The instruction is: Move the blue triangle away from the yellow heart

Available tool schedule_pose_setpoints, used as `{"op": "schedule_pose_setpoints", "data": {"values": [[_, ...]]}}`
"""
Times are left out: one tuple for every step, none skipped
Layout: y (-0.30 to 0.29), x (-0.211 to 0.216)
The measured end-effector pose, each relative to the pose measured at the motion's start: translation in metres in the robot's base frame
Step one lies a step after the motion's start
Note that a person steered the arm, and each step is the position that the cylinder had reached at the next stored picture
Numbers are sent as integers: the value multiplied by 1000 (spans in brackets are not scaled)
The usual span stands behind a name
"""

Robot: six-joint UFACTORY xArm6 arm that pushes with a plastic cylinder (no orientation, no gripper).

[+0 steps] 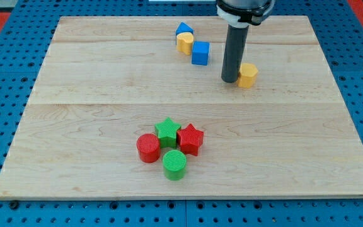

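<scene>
The blue triangle (183, 28) lies near the view's top, left of centre. The yellow heart (184, 43) sits right below it, touching it. A blue cube (200, 53) stands just to the lower right of the heart. My tip (230, 80) is on the board to the right of these three, about a cube's width from the blue cube. It stands against the left side of a second yellow block (247, 74), which looks like a hexagon.
A tight cluster sits low in the view's middle: a red cylinder (148, 148), a green star (167, 131), a red star (190, 139) and a green cylinder (174, 164). The wooden board (74, 126) ends in a blue pegboard surround.
</scene>
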State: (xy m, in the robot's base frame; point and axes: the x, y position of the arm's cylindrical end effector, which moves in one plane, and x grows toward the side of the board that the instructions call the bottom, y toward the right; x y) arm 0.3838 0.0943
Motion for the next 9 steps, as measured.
{"op": "schedule_pose_setpoints", "data": {"values": [[29,0],[48,3],[82,14],[85,16],[52,26],[33,25],[38,-6],[33,-4],[-15,30]]}}
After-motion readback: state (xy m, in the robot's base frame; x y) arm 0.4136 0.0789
